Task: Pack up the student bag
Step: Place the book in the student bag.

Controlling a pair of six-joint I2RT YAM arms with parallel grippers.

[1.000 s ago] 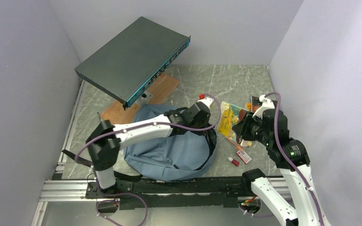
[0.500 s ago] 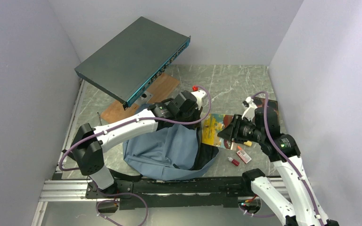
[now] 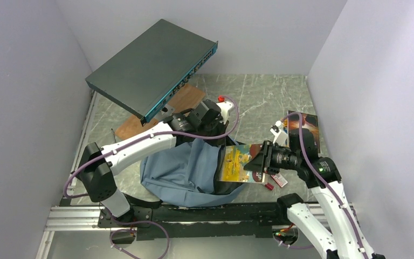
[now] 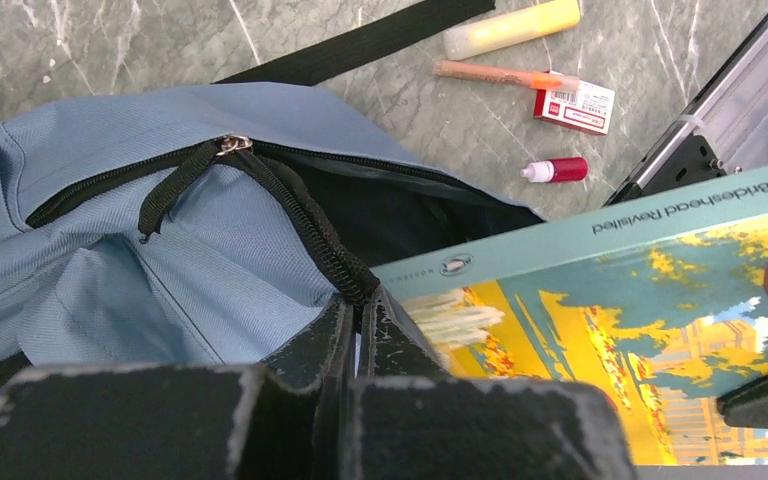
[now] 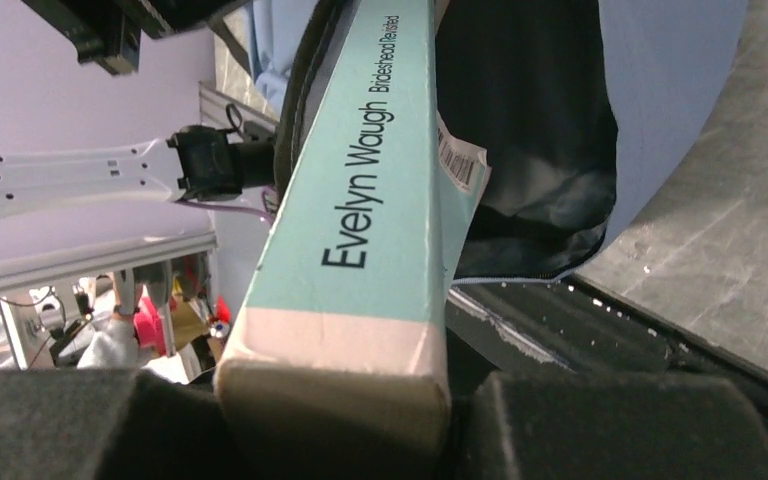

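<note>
Book [image 3: 234,163] has swung in off the desk [image 3: 259,94] to the mouth of the bag [image 3: 175,172], which sits at the near edge. Right tool [image 3: 254,163] pinches the book. Left tool [image 4: 359,303] pinches the bag's zipper edge and has pulled it higher. Sliding the book in looks next.

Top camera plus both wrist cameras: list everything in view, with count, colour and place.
student bag: one, blue-grey, near middle of table, mouth open
book: one, teal spine, yellow cover, at the bag's mouth
dark flat item: one, black with orange picture, right side
metal box: one, dark grey, tilted, far left
wooden board: one, brown, under the box
yellow stick: one, on table beside bag
orange pencil: one, beside it
small box: one, red and white, by the pencil
small bottle: one, red, white cap
table: one, green-grey marble
left gripper: shut on the bag's zipper edge
right gripper: shut on the book
</note>
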